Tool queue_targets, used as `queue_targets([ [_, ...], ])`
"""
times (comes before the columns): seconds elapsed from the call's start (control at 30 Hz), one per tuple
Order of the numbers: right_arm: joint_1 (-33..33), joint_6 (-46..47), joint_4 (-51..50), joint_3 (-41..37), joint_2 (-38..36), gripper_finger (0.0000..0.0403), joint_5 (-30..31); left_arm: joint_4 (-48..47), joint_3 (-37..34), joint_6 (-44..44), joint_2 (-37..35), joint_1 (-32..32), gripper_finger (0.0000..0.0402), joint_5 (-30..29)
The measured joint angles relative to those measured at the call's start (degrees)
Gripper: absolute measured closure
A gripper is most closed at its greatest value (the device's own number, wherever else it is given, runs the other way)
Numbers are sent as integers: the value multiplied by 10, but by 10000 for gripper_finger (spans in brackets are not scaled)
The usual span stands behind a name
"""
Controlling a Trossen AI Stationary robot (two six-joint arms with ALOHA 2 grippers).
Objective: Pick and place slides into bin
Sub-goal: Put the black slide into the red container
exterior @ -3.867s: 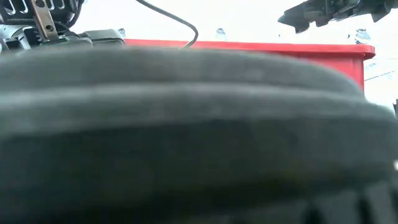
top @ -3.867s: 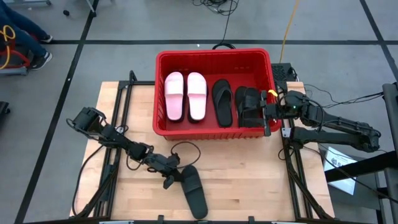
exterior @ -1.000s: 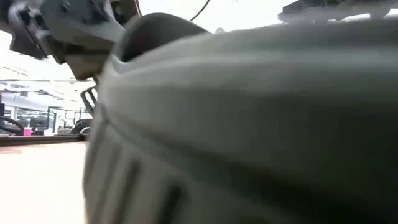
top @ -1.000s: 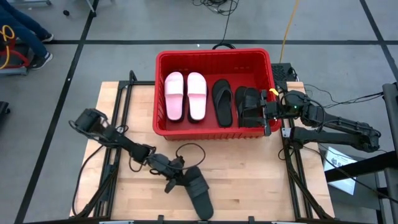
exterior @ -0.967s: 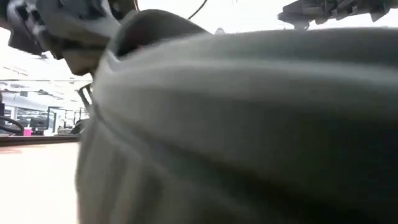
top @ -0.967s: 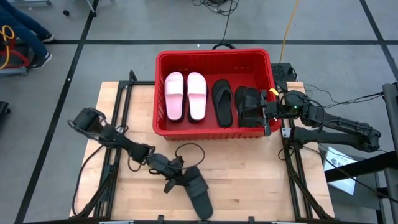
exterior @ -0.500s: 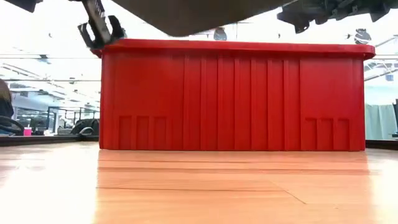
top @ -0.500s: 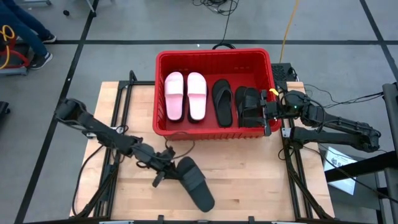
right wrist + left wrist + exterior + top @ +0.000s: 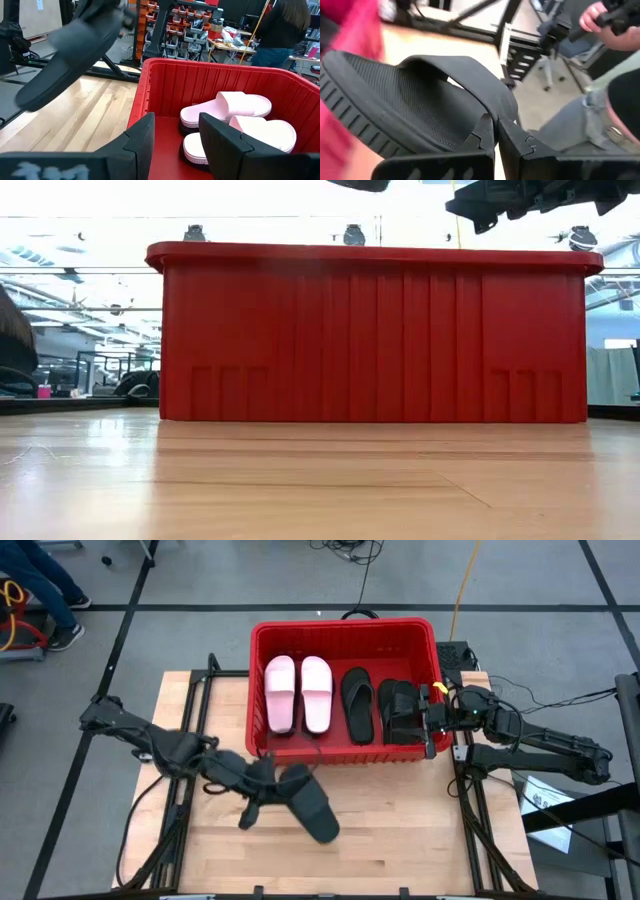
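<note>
Black band slide, a rubbery sandal with a wide strap and ridged sole edge, hangs lifted off the pale wooden surface, clear of the boards in the high view. Its long axis runs on a diagonal: one end lies near the front wall of the large rectangular bright red plastic bin with ribbed sides, and the other end points away from the bin toward the near edge of the surface and slightly to the right. It sits outside the bin, just in front of the wall's left half. The left pincer is clamped on it; in the left wrist view the two dark fingers are pressed almost together on the edge of the strap, with the textured footbed facing the camera.

Inside the bin lie a pale pink pair of slides side by side at the left, a black thong flip-flop in the middle, and another black band slide at the right, all with their long axes running front to back.

The right pincer hangs at the bin's right wall, above the rim, its fingers spread apart with nothing between them. The right wrist view shows the lifted slide tilted in the air outside the bin.

A person in dark clothing stands in the room beyond.
</note>
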Motion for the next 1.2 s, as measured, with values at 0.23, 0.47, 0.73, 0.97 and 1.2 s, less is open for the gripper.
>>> queue_targets([
  [0.23, 0, -26, 2, 0, 0, 259, 0, -131, 147, 118, 3, 66, 401, -14],
  [0.47, 0, -80, 25, 0, 9, 259, 15, -135, 186, 295, 4, 184, 401, -15],
  [0.73, 0, -130, 105, 0, 29, 259, 60, -94, 183, 390, 55, 323, 401, 81],
  [0.97, 0, -182, 105, 0, 37, 259, 108, -44, 197, 448, 140, 411, 401, 212],
  [1.2, 0, -184, 104, 0, 37, 259, 109, -62, 270, 493, 238, 473, 401, 329],
])
